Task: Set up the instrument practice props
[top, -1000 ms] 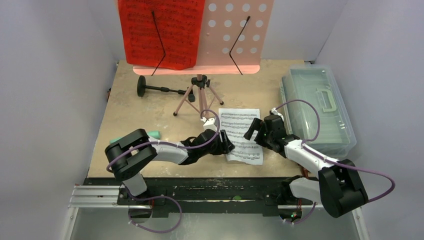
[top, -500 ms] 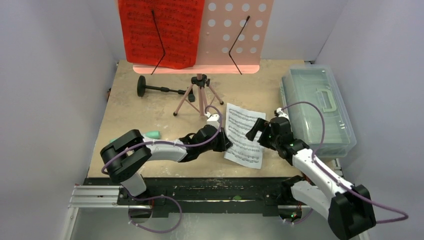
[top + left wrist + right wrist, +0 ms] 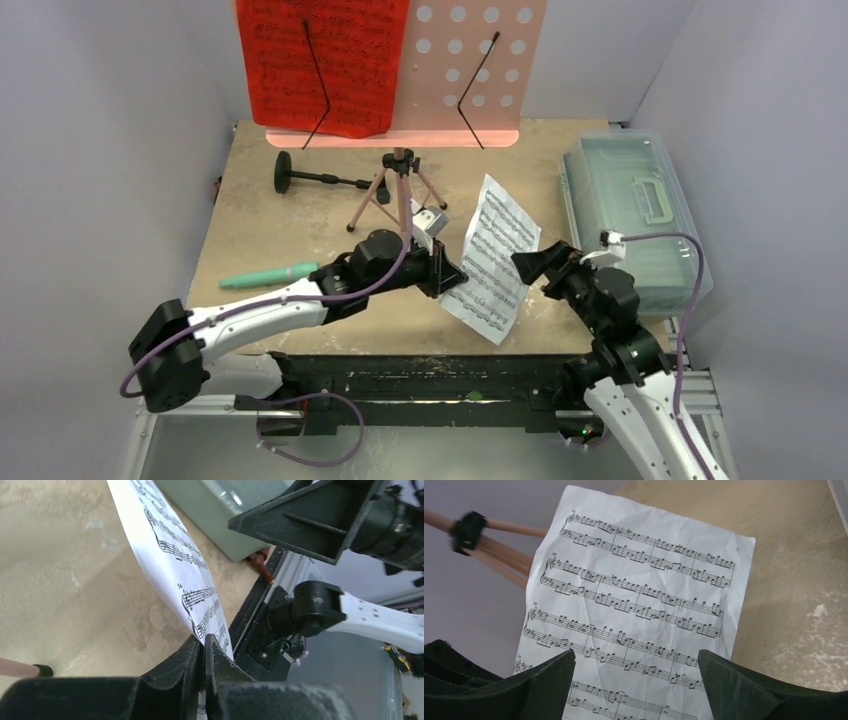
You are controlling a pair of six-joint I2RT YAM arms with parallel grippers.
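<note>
The white sheet-music page (image 3: 495, 258) is held up at a tilt over the middle of the tabletop (image 3: 300, 225), its printed staves turned toward 3 o'clock and its top corner pointing toward 12. It is pinched at its lower edge, on the 9 o'clock side, by the left tool (image 3: 452, 283), whose fingers are seen in the left wrist view pressed together on the paper. At 3 o'clock of the page the right tool (image 3: 530, 268) is poised just beside it with its fingers spread wide; in the right wrist view the printed face fills the gap between them, and whether paper is touched cannot be told. At 11 o'clock of the page the pink perforated tripod music stand (image 3: 470, 60) is planted on its legs, and the red sheet-music page (image 3: 320, 65) is carried on the left half of its desk. The small black round-base stand (image 3: 310, 178) is laid on its side at 10 o'clock, just beside the tripod legs. The teal recorder-like tube (image 3: 268, 275) is stretched out flat at 9 o'clock, by the left arm. The clear plastic lidded box (image 3: 640, 215) is parked at 3 o'clock, lid on.
</note>
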